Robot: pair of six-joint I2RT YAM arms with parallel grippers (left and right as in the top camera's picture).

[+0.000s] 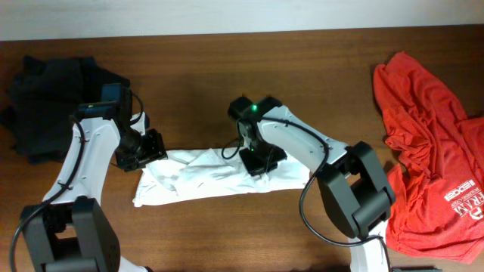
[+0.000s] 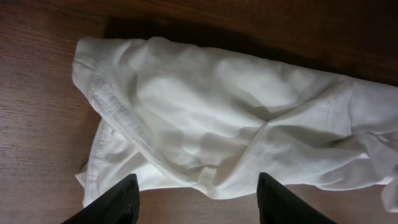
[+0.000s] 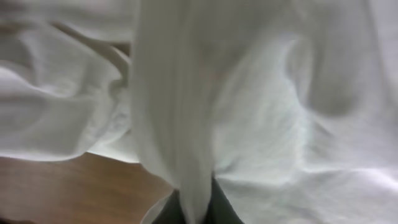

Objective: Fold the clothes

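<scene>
The white T-shirt (image 1: 204, 177) lies crumpled in a long strip across the middle of the table; its print is not visible. My left gripper (image 1: 147, 147) is open at the shirt's left end, and in the left wrist view its fingers (image 2: 196, 199) straddle the shirt's edge (image 2: 205, 124). My right gripper (image 1: 257, 160) is over the shirt's right part. In the right wrist view its fingers (image 3: 196, 208) are shut on a pinched fold of the white T-shirt (image 3: 180, 112), which fills the frame.
A pile of dark garments (image 1: 53, 94) sits at the far left behind my left arm. An orange-red T-shirt with white print (image 1: 431, 143) lies spread at the right edge. The table (image 1: 227, 234) is brown wood.
</scene>
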